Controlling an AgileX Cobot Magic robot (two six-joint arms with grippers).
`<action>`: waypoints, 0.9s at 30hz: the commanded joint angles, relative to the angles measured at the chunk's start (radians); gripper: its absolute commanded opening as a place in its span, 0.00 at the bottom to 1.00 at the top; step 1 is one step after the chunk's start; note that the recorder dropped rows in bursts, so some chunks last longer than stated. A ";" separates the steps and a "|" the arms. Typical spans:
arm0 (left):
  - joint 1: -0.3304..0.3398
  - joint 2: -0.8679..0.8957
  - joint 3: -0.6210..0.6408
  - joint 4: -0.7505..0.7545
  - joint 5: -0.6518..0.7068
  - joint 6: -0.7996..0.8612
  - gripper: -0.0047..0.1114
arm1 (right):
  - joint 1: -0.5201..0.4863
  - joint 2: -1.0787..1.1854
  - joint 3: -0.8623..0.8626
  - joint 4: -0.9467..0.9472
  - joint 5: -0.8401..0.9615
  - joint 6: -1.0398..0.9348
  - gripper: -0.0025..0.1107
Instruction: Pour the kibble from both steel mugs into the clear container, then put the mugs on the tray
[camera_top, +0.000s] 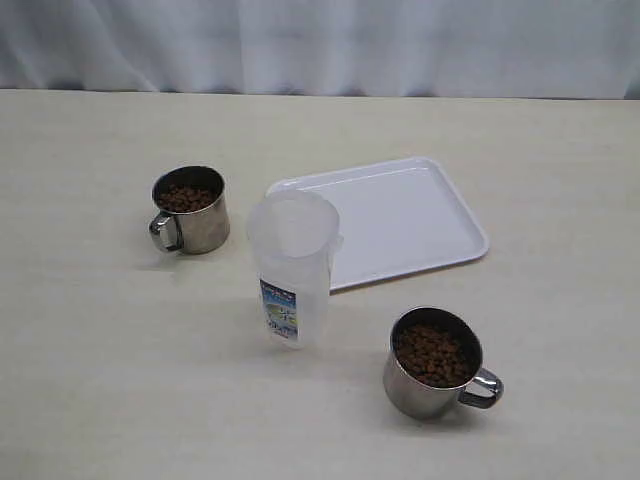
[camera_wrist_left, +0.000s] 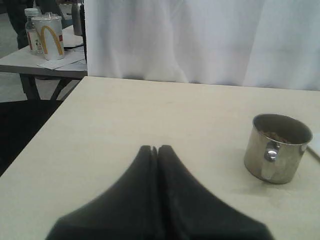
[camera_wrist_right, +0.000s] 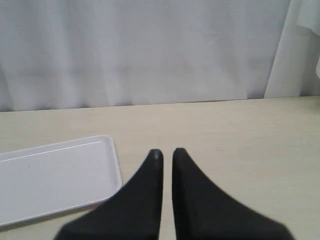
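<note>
Two steel mugs stand upright on the pale bench (camera_top: 90, 380), well apart, and each holds a heap of brown kibble. The left mug (camera_top: 190, 210) sits further back with its handle turned to the front-left, and its kibble (camera_top: 186, 198) lies below the rim. The right mug (camera_top: 432, 362) stands nearest the front with its handle to the right, and its kibble (camera_top: 433, 354) fills it higher. Between them the clear container (camera_top: 292, 270) stands upright, its frosted wall pale from rim to base, with a blue-and-white label low on its side. It is just in front of the white tray's (camera_top: 410, 215) near corner. The tray lies flat behind it. The left fingers (camera_wrist_left: 145, 165) are clenched together above the bench, with the left mug off to one side. The right fingers (camera_wrist_right: 152, 170) are all but closed with a slim gap between them, grasping nothing, beside the tray's edge.
</note>
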 joint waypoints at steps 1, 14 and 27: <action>-0.008 0.000 0.003 0.000 -0.002 -0.003 0.04 | 0.002 -0.002 0.002 -0.090 0.003 -0.008 0.07; -0.008 0.000 0.003 0.000 -0.002 -0.003 0.04 | 0.002 -0.002 0.002 -0.078 -0.016 -0.008 0.07; -0.008 0.000 0.003 0.000 -0.009 -0.003 0.04 | 0.002 -0.002 0.002 0.123 -0.397 0.123 0.07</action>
